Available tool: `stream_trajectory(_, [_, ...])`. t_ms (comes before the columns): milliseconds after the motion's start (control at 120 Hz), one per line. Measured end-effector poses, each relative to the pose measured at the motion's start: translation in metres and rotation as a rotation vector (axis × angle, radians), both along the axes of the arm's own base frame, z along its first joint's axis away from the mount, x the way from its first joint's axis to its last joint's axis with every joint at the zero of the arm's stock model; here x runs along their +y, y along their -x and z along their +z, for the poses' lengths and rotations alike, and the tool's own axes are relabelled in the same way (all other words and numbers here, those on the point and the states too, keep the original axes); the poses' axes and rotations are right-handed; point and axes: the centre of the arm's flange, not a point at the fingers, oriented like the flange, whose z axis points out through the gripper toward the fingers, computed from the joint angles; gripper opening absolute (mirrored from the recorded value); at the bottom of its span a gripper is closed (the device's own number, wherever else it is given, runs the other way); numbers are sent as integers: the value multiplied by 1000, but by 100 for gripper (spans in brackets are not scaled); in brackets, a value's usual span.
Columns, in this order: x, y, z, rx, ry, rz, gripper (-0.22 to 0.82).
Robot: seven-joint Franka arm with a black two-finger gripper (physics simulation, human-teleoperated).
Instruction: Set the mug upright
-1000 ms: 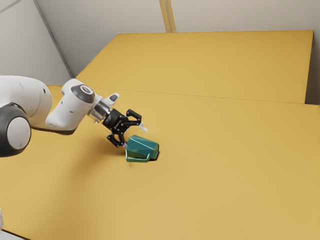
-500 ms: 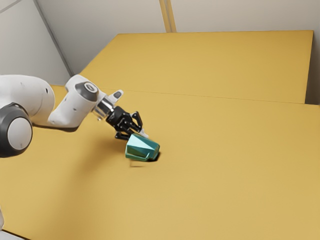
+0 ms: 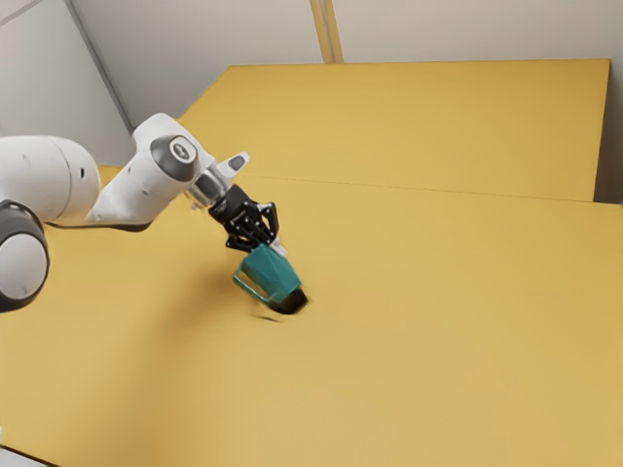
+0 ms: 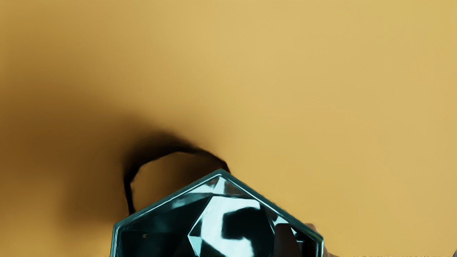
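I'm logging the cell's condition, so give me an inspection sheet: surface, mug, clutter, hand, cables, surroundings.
Surface: plain yellow tabletop, shadow near the mug.
Job's things: teal faceted mug with a handle, tilted, open end toward the hand; not upright.
Clutter: nothing seen.
Hand: shut on the mug's wall, one finger inside, one outside.
Cables: nothing seen.
Surroundings: pale wall with a yellow strip.

mug (image 3: 271, 274): from lying to tilted up | claw (image 3: 276, 247): from spread to closed on mug, raised
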Motion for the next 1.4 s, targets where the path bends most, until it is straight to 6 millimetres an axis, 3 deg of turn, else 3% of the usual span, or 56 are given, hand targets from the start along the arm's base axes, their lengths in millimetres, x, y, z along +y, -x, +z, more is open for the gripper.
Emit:
stream_trajectory(217, [-23, 15, 50, -82, -271, -181, -18])
stream_trajectory(500, [-36, 41, 59, -204, -632, -363, -18])
stream_trajectory(675, [-37, 42, 54, -269, -705, -385, -18])
stream_trajectory(983, [-38, 55, 25, -265, -693, -346, -18])
stream_trajectory(1400, [-39, 50, -4, -249, -673, -299, -18])
